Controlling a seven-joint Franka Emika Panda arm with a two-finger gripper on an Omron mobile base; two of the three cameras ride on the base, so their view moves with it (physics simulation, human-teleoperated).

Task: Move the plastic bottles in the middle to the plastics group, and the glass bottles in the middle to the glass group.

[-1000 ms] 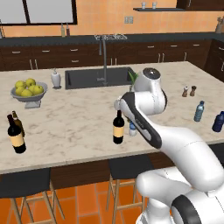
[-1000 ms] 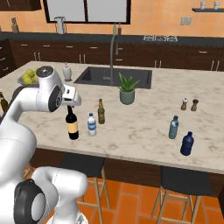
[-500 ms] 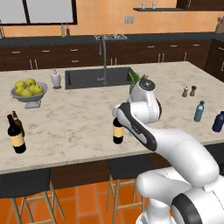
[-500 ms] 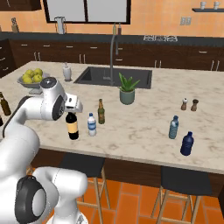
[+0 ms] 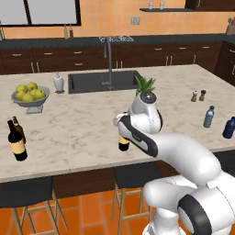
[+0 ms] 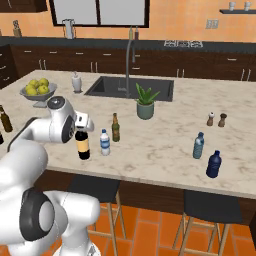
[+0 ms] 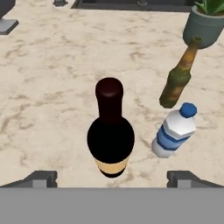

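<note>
**Pincer wide above the black wine bottle: mind the neighbours**

Your pincer point(image 7: 112, 177) stands spread, holding nothing, with the black wine bottle point(image 7: 110, 131) centred between its tips, upright near the front edge of the counter point(image 7: 52, 87). If you drop off-centre, one tip may well clip the shoulder and topple the tall bottle, which could roll off the edge. Just beside it stands the clear plastic bottle point(image 7: 174, 130), light and probably easy to knock over with a wide finger. A little farther stands the olive-green bottle point(image 7: 178, 78), apart from both. Beyond it, the plant pot point(image 6: 145, 109) holds a spiky green plant. Farther off by the sink point(image 5: 103, 81), the grey bowl point(image 5: 29, 101) holds yellow-green fruit. The glass group point(image 5: 16, 139) waits well apart at one end of the counter, the plastics group point(image 6: 207, 154) at the other.
</note>
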